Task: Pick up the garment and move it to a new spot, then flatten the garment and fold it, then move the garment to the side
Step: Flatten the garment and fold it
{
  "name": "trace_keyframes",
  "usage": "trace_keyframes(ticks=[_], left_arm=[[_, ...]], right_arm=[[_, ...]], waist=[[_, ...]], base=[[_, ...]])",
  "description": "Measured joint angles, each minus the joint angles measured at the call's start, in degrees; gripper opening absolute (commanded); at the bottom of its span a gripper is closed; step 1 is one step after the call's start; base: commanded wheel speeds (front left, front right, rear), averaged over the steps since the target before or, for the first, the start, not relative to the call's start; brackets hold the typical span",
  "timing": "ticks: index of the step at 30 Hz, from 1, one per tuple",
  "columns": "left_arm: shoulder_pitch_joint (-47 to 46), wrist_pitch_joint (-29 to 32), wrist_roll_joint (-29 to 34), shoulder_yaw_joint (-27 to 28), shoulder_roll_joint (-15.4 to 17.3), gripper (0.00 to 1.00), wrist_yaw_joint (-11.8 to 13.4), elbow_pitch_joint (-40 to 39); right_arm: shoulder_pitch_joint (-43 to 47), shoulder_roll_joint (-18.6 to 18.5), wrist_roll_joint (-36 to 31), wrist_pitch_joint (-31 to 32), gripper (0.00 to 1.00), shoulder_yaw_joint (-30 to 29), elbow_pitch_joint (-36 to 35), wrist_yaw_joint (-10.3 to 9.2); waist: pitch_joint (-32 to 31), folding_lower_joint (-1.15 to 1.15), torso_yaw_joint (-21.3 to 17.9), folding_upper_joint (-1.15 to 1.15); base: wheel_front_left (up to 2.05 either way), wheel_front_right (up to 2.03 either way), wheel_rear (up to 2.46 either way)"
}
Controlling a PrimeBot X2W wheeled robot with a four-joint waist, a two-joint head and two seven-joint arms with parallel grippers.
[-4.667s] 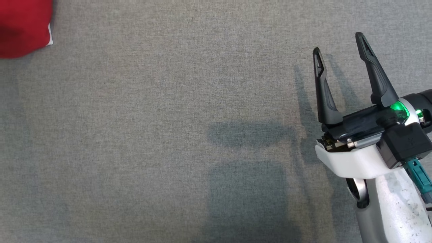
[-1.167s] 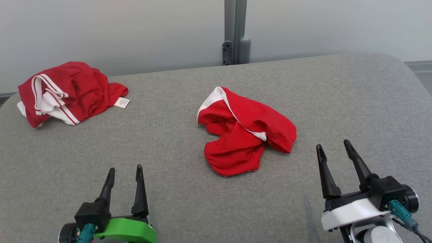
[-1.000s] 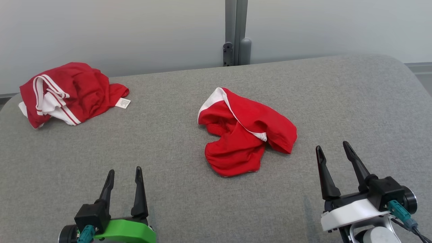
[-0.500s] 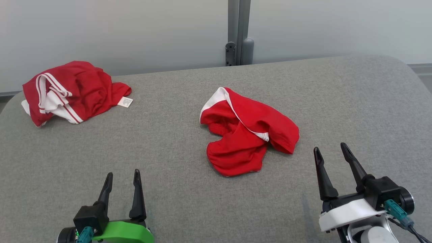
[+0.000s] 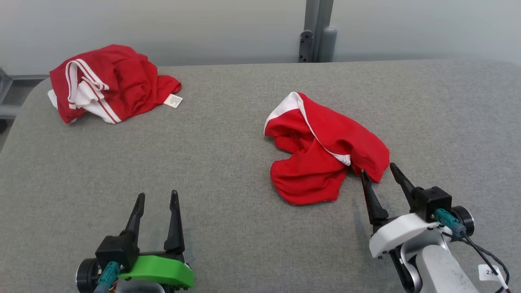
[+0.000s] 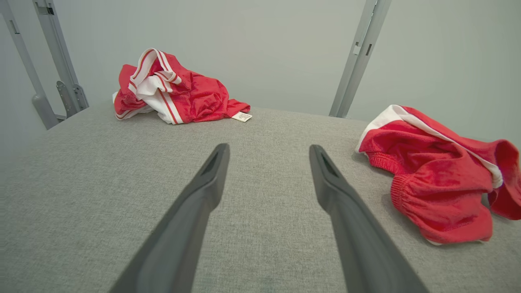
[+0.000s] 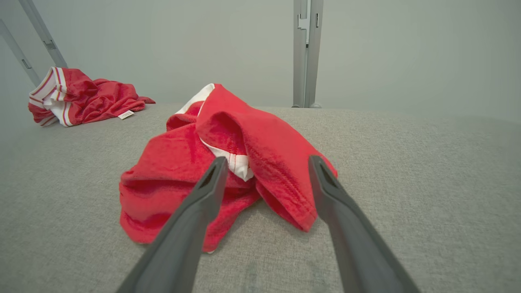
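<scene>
A crumpled red garment (image 5: 325, 154) with a white band lies mid-table on the grey cloth surface (image 5: 228, 171). My right gripper (image 5: 377, 169) is open, low over the table, its fingertips at the garment's near right corner. In the right wrist view that gripper (image 7: 268, 158) has a fold of the garment (image 7: 252, 134) just ahead, between the spread fingers; I cannot tell whether they touch it. My left gripper (image 5: 158, 194) stands open and empty near the front left. In the left wrist view the left gripper (image 6: 269, 147) has the garment (image 6: 439, 179) off to its right.
A second red bundle with white stripes (image 5: 110, 81) and a small tag lies at the far left corner, also seen as the bundle (image 6: 175, 89) and the bundle (image 7: 81, 95). A grey post (image 5: 315, 30) stands behind the table against a pale wall. The table's left edge (image 5: 16, 118) curves down.
The head camera has turned, shifting the whole picture to the right. My right gripper has moved forward and left, up to the garment's near right corner. The left gripper has opened and risen a little.
</scene>
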Motion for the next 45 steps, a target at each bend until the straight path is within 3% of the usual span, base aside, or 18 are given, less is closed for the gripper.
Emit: trace_keyframes(ticks=[13,14,16,17,23,37,45], left_arm=[[-2.25,0.0,-0.58,-0.96,0.0,1.0,0.11,-0.81],[-2.33,0.0,-0.87,-1.07,0.0,1.0,0.16,-0.82],[-2.4,0.0,-0.98,-1.1,0.0,1.0,0.3,-0.86],[-2.4,0.0,-0.99,-1.13,0.0,1.0,0.49,-0.89],[-2.41,0.0,-1.34,-0.87,0.01,1.0,1.03,-1.22],[-2.47,0.0,-1.44,-1.35,-0.01,1.0,1.1,-0.66],[-2.43,0.0,-1.34,-0.44,0.0,1.0,1.09,-0.51]], right_arm=[[-9.01,0.03,-5.25,-0.01,1.0,-2.16,7.97,0.0],[-9.47,0.1,-5.3,0.0,0.49,-2.65,8.89,0.0],[-10.67,-0.02,-5.88,0.0,0.04,-3.63,9.77,0.0],[-11.21,-0.02,-5.86,0.0,0.0,-3.75,9.72,0.0],[-12.67,0.01,-5.53,0.0,0.0,-2.21,4.25,0.0],[-16.02,-0.02,2.63,0.0,0.0,13.37,-12.94,0.0],[-16.23,0.01,5.92,-0.01,0.0,17.16,-24.12,0.0]], waist=[[5.44,0.0,6.47,0.0],[5.76,0.0,6.9,0.0],[6.43,0.0,7.77,0.0],[6.67,0.0,8.03,0.0],[7.36,0.0,8.08,0.0],[5.13,0.0,4.48,0.0],[3.97,0.0,3.78,0.01]], base=[[0.0,0.0,0.0],[0.0,0.0,0.0],[0.0,0.0,0.0],[0.0,0.0,0.0],[0.0,0.0,0.0],[0.0,0.0,0.0],[0.0,0.0,0.0]])
